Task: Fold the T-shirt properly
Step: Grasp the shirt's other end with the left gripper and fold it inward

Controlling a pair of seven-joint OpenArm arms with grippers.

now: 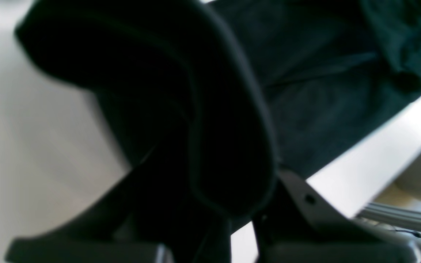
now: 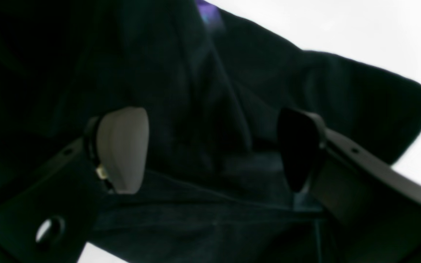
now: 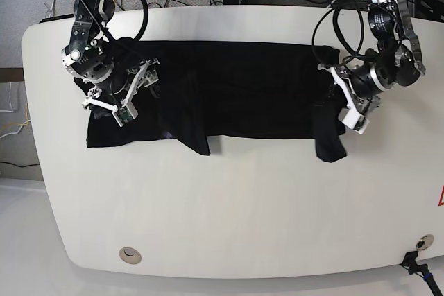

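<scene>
One garment: the T-shirt, black, lying across the upper half of the white table as a long horizontal band from 9 o'clock to 3 o'clock.

Condition: partly folded. Its length appears already doubled over. Two loose flaps still hang below the lower edge, one toward 7 o'clock of the band, one at 5 o'clock by the sleeve end. No print shows in the base view; a purple speck shows in the right wrist view.

Left gripper: at the 3 o'clock end, jaws together on a fold of the T-shirt.

Right gripper: at the 9 o'clock end, jaws wide apart over the cloth, holding nothing.

Outstanding, by estimate: tucking the flaps and folding the band crosswise into a compact rectangle.
</scene>
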